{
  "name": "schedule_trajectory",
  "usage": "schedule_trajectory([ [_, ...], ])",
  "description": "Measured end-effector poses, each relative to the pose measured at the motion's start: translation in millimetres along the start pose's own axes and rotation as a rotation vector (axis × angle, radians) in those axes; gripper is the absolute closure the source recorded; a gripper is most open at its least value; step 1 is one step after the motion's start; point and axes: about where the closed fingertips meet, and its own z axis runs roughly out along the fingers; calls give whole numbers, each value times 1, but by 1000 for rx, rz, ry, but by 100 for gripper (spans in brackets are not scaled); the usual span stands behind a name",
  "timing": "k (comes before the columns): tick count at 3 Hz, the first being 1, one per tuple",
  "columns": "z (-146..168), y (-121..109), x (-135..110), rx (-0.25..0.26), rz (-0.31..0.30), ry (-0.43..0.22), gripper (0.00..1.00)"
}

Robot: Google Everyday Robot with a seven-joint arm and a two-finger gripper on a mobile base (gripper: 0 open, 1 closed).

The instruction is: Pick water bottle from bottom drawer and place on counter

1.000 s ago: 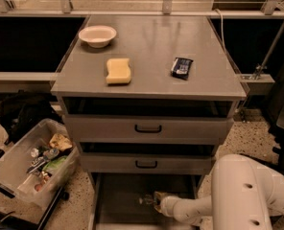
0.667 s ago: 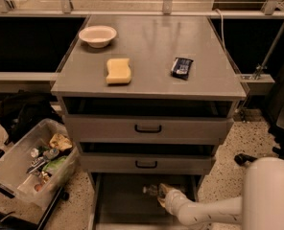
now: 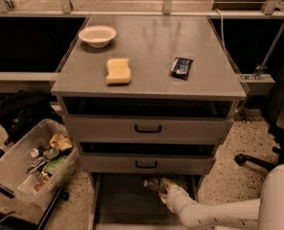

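Observation:
The bottom drawer stands pulled out at the foot of the cabinet, its flat grey floor showing. In my gripper, lifted off that floor, hangs the water bottle, small and clear. My gripper reaches in from the lower right on a white arm and is closed around the bottle. The bottle is held up above the drawer floor. The counter is the wide grey top above.
On the counter are a white bowl, a yellow sponge and a dark snack packet. Two shallower drawers with black handles sit slightly open. A clear bin of clutter and a black bag lie left.
My arm has risen from the floor of the bottom drawer, lifting the bottle in the gripper. The white arm body has shifted to the right.

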Motion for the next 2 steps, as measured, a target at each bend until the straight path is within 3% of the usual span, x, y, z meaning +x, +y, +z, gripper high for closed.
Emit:
schedule_trajectory([
  [1, -32, -23, -12, 27, -22, -3, 100],
  [2, -103, -82, -23, 147, -35, 13, 100],
])
